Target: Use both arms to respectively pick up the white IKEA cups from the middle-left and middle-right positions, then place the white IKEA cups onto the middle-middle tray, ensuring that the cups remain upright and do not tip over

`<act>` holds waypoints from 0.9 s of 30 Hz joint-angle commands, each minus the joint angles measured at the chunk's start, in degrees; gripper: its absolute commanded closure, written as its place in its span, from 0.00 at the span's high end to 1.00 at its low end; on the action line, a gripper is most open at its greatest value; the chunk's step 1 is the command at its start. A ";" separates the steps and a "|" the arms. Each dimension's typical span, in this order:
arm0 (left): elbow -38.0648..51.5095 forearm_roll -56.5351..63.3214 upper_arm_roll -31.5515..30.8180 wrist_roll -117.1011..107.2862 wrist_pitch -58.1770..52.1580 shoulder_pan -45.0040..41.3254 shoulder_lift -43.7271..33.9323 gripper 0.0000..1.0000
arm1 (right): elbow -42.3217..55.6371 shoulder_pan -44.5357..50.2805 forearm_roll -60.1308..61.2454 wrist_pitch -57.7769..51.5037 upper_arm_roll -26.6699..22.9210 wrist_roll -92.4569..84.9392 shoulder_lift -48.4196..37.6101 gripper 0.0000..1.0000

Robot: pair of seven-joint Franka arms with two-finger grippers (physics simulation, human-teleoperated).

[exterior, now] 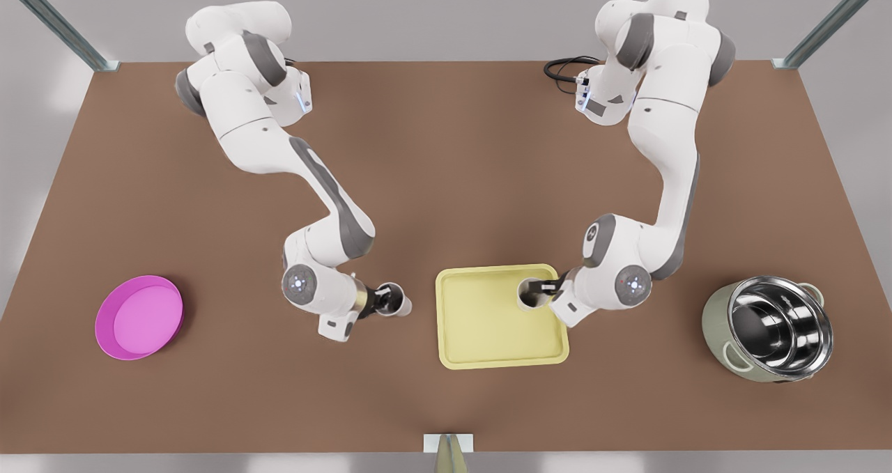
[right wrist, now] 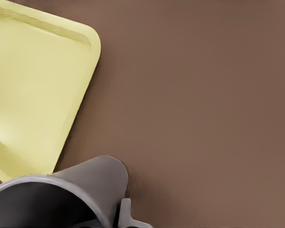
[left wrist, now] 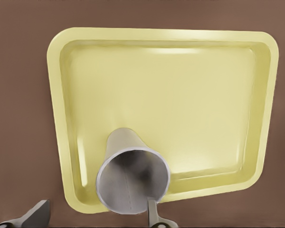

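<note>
- Your left gripper (exterior: 540, 291) has let go of one cup (exterior: 531, 293) on the tray (exterior: 488, 334), its fingers (left wrist: 153, 213) open.
- Your right gripper (exterior: 382, 301) pinches the other cup (exterior: 394, 300) above the surface (exterior: 446, 166), just beside the tray.

Matt brown table (exterior: 446, 180), smooth all over. The pale yellow tray (exterior: 488, 351) shows a soft plastic sheen, the pink plate (exterior: 139, 316) likewise. The steel pot (exterior: 780, 327) gleams mirror-bright inside. 2 white cups (exterior: 531, 293) (exterior: 394, 299) look smooth and matt.
</note>
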 commanded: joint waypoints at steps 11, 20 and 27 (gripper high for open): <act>0.96 14.08 5.25 -2.15 -37.20 0.06 -27.08 1.00 | 10.70 14.41 1.56 1.75 -8.14 44.32 6.42 0.21; 1.66 11.97 5.16 -2.24 -42.12 0.23 -26.90 1.00 | 10.61 15.38 1.65 5.00 -8.05 45.64 8.79 0.21; 2.89 10.04 5.16 -2.24 -44.14 0.41 -27.34 1.00 | 10.52 15.38 1.38 5.44 -8.14 45.55 9.23 1.00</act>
